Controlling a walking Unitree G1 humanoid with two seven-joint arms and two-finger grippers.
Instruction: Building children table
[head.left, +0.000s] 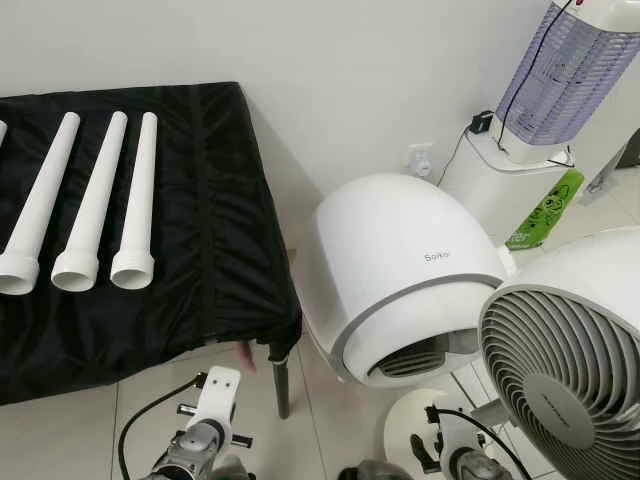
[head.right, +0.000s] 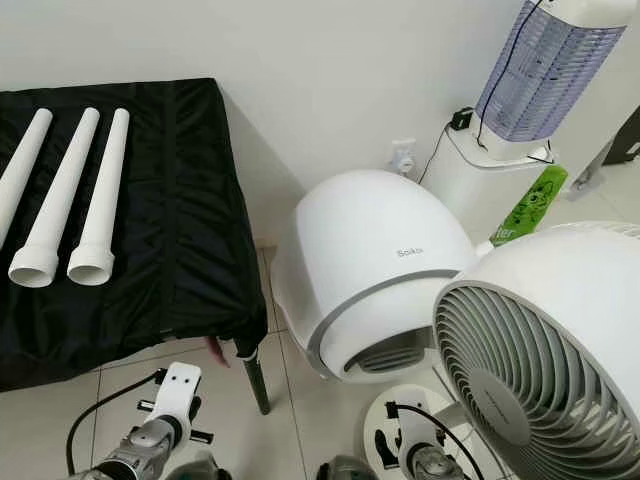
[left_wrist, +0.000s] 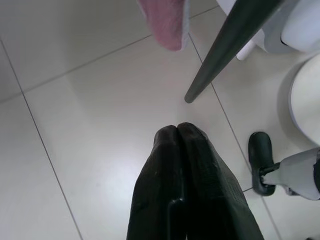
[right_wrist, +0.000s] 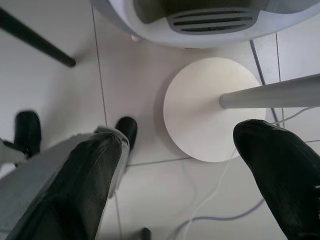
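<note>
My left pincer, pressed shut on nothing, and right pincer, spread wide and empty, hang over floor tiles; four white table legs lie on the black-draped table, so I should raise and reach squarely

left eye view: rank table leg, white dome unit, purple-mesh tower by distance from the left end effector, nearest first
From the left end effector, low at the robot's left:
1. Table leg, just to its right, under the black cloth's corner.
2. White dome unit, on the floor further right.
3. Purple-mesh tower, far back right, by the wall.
</note>
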